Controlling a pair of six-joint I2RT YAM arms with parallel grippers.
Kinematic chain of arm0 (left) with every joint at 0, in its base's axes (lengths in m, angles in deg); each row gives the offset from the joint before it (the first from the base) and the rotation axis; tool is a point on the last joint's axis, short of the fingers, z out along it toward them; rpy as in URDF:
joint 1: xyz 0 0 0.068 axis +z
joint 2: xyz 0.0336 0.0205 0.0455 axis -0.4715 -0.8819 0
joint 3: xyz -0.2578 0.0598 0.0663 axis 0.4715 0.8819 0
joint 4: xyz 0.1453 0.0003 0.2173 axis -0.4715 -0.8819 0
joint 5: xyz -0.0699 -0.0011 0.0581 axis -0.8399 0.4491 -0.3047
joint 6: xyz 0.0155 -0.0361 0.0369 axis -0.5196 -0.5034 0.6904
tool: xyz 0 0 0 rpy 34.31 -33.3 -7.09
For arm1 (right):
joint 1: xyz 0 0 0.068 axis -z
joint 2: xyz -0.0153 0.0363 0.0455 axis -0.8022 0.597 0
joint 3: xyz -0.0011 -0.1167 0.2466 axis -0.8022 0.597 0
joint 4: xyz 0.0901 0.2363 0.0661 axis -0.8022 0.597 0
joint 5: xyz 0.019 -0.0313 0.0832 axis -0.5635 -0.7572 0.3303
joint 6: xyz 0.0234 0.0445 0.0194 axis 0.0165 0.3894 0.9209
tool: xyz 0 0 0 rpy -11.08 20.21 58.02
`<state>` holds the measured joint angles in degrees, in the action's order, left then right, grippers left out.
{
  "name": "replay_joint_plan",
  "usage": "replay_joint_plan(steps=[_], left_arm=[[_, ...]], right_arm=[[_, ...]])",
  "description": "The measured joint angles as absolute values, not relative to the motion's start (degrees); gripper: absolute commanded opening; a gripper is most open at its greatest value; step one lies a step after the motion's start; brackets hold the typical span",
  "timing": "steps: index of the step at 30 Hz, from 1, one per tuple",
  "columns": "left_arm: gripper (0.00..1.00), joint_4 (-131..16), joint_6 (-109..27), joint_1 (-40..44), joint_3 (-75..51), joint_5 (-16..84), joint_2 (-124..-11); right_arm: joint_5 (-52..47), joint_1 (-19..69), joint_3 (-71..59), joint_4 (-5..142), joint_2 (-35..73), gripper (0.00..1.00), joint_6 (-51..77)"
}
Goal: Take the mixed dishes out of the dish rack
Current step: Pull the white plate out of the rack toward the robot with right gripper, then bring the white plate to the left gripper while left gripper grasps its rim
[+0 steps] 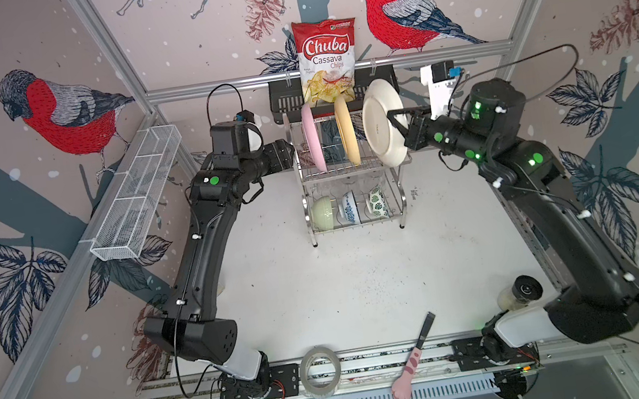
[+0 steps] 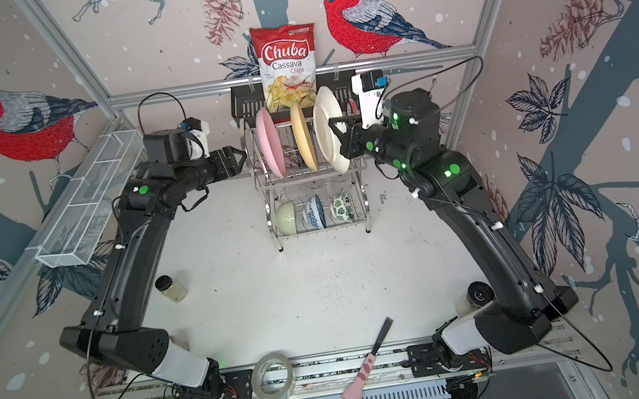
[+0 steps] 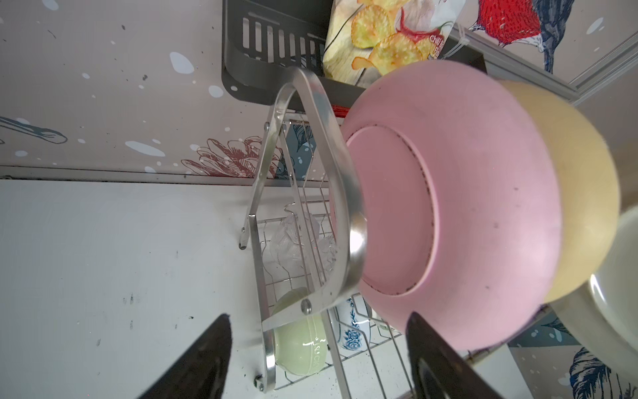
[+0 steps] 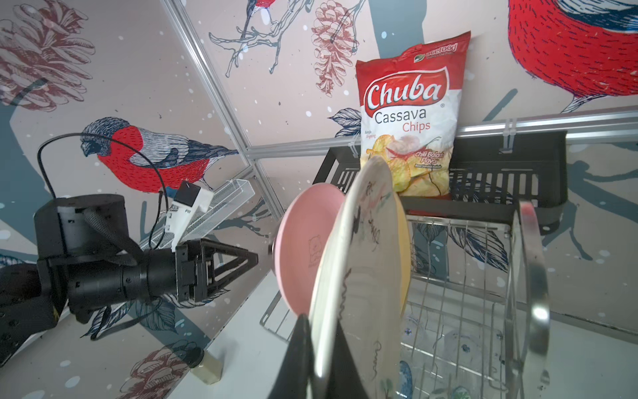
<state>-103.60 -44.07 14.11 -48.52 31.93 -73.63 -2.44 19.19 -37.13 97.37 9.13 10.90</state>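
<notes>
The dish rack [image 1: 348,168] stands at the back middle of the table in both top views. Its upper tier holds a pink plate [image 1: 313,142] and a tan-yellow plate [image 1: 347,134] on edge. My right gripper [image 1: 392,115] is shut on the rim of the cream plate [image 1: 379,125], which tilts at the rack's right end; the right wrist view shows the pinch [image 4: 321,321]. A pale green bowl [image 1: 323,213], a blue-patterned bowl [image 1: 351,207] and a green-leaf bowl [image 1: 377,201] sit below. A clear glass [image 3: 293,238] shows through the wires. My left gripper [image 1: 288,152] is open and empty beside the rack's left handle.
A chips bag [image 1: 327,61] stands in a black slotted basket [image 1: 284,102] behind the rack. A white mesh tray [image 1: 137,195] hangs on the left wall. A tape roll [image 1: 320,370], a pink-handled tool [image 1: 414,356] and a lidded jar [image 1: 519,293] lie in front; another jar [image 2: 170,289] is left.
</notes>
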Motion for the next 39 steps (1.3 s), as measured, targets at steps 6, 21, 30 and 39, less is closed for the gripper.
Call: replay_joint_plan(steps=[6,21,30,39], left_arm=[[0.94,-105.6,-44.2,14.9,-44.1,32.2,-66.9],[0.96,-110.3,-46.7,15.2,-24.5,27.1,-48.8],[0.96,-111.5,-46.9,15.2,-15.7,22.9,-46.5],[0.89,-111.0,-46.8,13.3,-13.6,19.5,-51.5]], right_arm=[[-8.5,6.7,-27.7,98.1,-0.4,0.00,9.3],[-40.4,-30.4,-11.0,101.9,-1.9,0.00,8.9],[-50.8,-33.1,-3.6,98.5,6.8,0.00,4.1],[-56.7,-35.3,-3.1,93.2,18.1,0.00,-5.2]])
